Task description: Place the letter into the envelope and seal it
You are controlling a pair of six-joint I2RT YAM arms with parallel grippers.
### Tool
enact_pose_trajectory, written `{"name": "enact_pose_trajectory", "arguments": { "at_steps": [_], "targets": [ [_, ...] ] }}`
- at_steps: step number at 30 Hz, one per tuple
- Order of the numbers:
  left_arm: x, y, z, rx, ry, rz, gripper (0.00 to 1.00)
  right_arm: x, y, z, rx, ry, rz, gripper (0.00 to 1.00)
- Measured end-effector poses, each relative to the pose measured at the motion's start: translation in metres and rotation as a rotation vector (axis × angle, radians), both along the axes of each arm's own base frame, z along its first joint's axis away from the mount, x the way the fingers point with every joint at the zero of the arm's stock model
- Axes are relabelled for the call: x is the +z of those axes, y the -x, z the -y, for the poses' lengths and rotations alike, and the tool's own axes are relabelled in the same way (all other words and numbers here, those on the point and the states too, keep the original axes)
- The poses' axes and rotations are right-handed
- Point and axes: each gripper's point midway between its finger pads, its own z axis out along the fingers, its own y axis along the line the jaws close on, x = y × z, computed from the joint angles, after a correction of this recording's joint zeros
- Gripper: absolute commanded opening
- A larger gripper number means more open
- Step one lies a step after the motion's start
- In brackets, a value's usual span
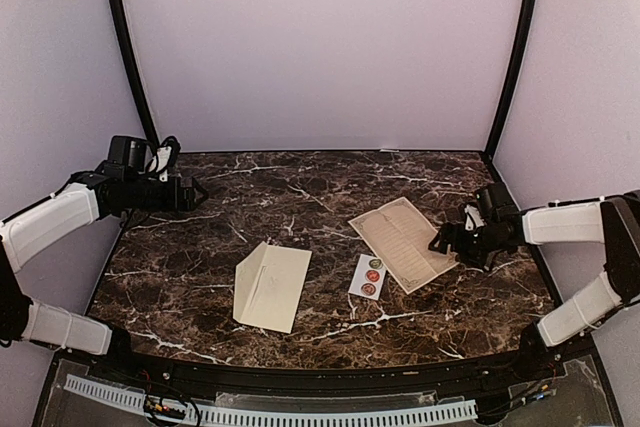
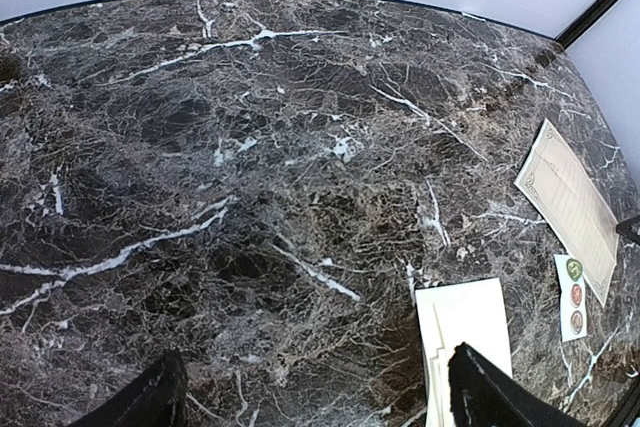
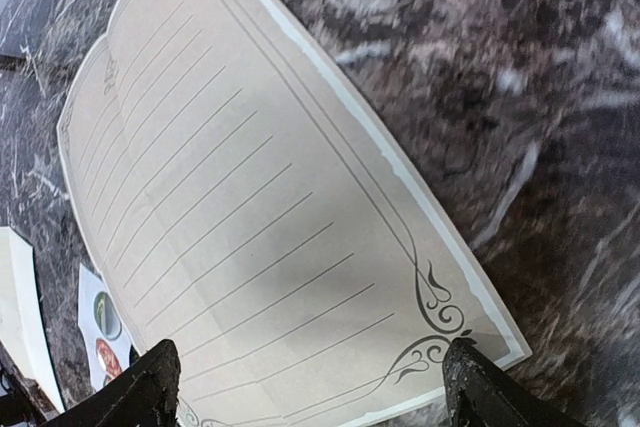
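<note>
At far left the left pincer hovers over the bare marble surface, released and empty. Near the middle the envelope lies flat, with a sticker strip just to its right. Further right is the letter, and the right pincer is poised over its right edge with fingers spread, grasping nothing. The step in hand looks like picking up the letter. A flat sheet offers little purchase, so the next move calls for catching an edge or corner.
</note>
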Motion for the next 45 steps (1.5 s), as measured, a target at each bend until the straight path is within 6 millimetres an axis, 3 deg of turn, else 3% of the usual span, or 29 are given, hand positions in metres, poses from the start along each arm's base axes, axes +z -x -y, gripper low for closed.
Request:
{"name": "enact_pose_trajectory", "arguments": {
  "at_steps": [5, 8, 11, 14, 16, 23, 32, 39, 45],
  "targets": [
    [0.001, 0.001, 0.003, -0.010, 0.015, -0.002, 0.87, 0.005, 0.043, -0.015, 0.001, -0.044, -0.061, 0.88],
    [0.002, 0.002, 0.008, -0.021, 0.027, -0.001, 0.86, 0.024, 0.053, -0.017, -0.005, -0.061, -0.050, 0.92],
    [0.005, 0.007, 0.029, -0.065, 0.046, 0.005, 0.86, 0.050, 0.043, -0.015, -0.025, -0.061, 0.007, 0.92],
    [0.010, 0.017, 0.066, -0.139, 0.090, 0.005, 0.84, 0.070, 0.026, -0.015, -0.029, -0.056, 0.062, 0.92],
    [0.013, 0.023, 0.095, -0.188, 0.143, 0.002, 0.83, 0.073, 0.014, -0.010, -0.034, -0.044, 0.072, 0.92],
    [0.002, 0.027, 0.196, -0.302, 0.279, -0.080, 0.81, 0.039, -0.009, 0.019, -0.049, -0.024, 0.005, 0.89],
    [-0.026, 0.020, 0.299, -0.387, 0.394, -0.179, 0.80, 0.012, -0.033, 0.022, 0.018, -0.094, -0.016, 0.86],
    [-0.043, 0.012, 0.342, -0.413, 0.461, -0.218, 0.80, 0.007, -0.050, 0.012, 0.088, -0.156, 0.006, 0.84],
    [-0.088, 0.007, 0.361, -0.407, 0.467, -0.303, 0.80, 0.007, -0.060, 0.001, 0.148, -0.209, 0.036, 0.82]
  ]
}}
